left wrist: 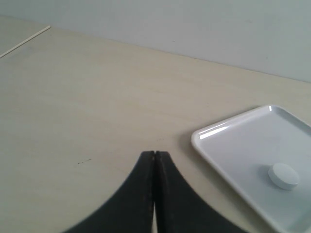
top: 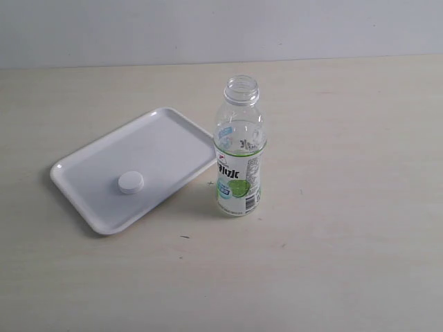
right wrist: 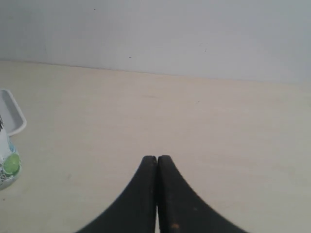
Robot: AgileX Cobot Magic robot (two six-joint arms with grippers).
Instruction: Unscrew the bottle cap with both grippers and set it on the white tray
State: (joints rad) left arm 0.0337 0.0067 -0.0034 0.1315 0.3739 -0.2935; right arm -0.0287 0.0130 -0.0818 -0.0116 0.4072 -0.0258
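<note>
While you're checking containers: the tray [top: 163,142] lies flat on the desk [top: 346,242] and holds the cap [top: 131,182]. The cap lies flat on the tray floor, toward the near long side in the ext. view and clear of the rim.

The bottle [top: 239,149] stands upright on the desk just beside the tray's right corner. You can't tell from these views whether they touch. Its mouth is open, w/ the bare threaded neck showing. The walls are clear, and whether there's any liquid inside can't be told.

Writing: the label [top: 239,183] wraps the bottle's lower half. It's white & green w/ a lime slice and a small blue patch. Big dark letters run across the top of it, but they're too blurred to read for sure. The fine print beside them is too small to read.

Left tool [left wrist: 154,154]: closed, tips pressed together, gripping nothing, over bare desk. The tray & cap sit well apart from the tips.

Right tool [right wrist: 157,158]: also closed tip to tip, nothing held, over bare desk. The bottle's base and a tray corner show only at the edge of that view, well apart from it.
</note>
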